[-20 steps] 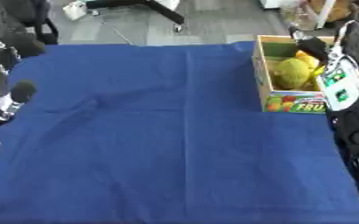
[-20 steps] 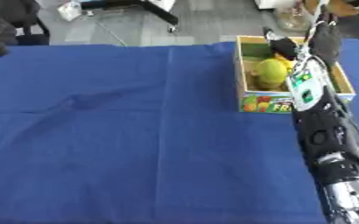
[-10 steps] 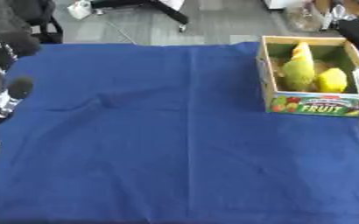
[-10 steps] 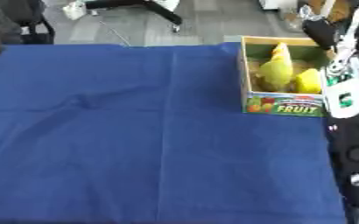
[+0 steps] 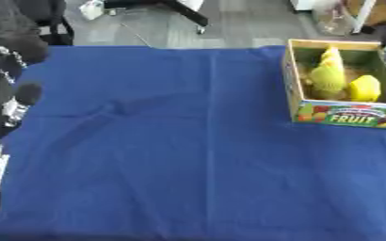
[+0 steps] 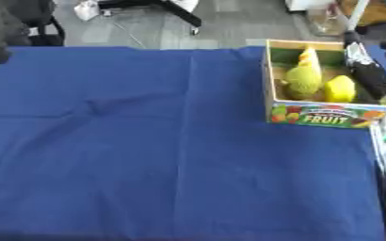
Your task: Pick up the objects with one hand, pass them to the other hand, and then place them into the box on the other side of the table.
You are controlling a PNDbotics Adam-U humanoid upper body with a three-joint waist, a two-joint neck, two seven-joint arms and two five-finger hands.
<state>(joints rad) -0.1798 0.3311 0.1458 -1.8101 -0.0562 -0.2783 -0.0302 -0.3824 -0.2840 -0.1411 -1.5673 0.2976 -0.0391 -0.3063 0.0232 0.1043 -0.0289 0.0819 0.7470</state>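
Box (image 5: pixel 338 113) holds yellow-green objects (image 5: pixel 328 77); right robot hand (image 6: pixel 366 75) blurred, grip unreadable; left unclear.

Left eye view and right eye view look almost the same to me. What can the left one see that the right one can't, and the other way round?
Only the left eye view shows the robot's left arm, black and silver, at the table's left edge; its hand cannot be made out. Only the right eye view shows the right arm reaching along the box's right side and down the picture's right edge. Both show the blue cloth, the cardboard box with FRUIT printed on its front, and three yellowish things inside it.
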